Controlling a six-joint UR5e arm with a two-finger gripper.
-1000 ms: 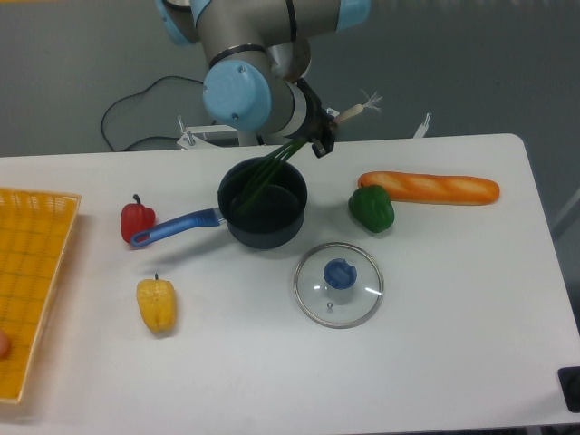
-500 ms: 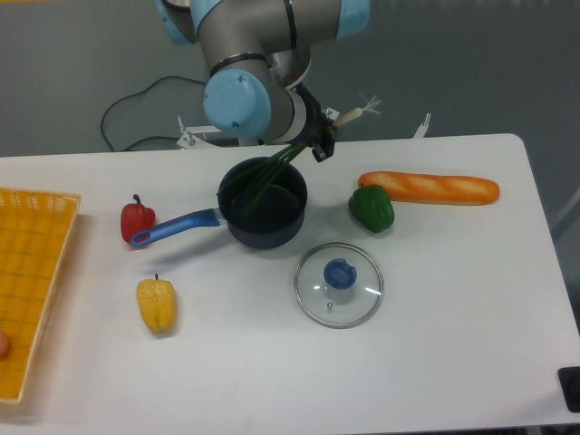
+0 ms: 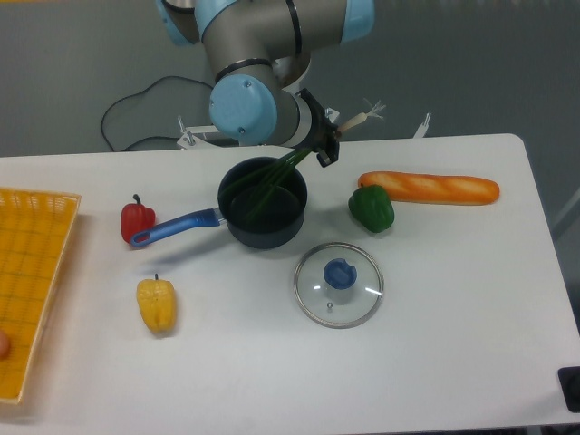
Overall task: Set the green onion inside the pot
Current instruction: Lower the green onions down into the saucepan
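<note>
The arm reaches down from 12 o'clock, its blue-capped wrist joint above the far rim of the pot [image 3: 263,210], with the gripper [image 3: 324,145] angled toward 4 o'clock and clamped on the onion [image 3: 272,177] near its pale root end. That root pokes out past the gripper at 2 o'clock; the green stalks slant down toward 8 o'clock into the pot. The pot's handle points to 8 o'clock, toward a red pepper [image 3: 137,220]. A green pepper [image 3: 372,207] sits at the pot's 3 o'clock, a lid [image 3: 338,284] at 5 o'clock.
</note>
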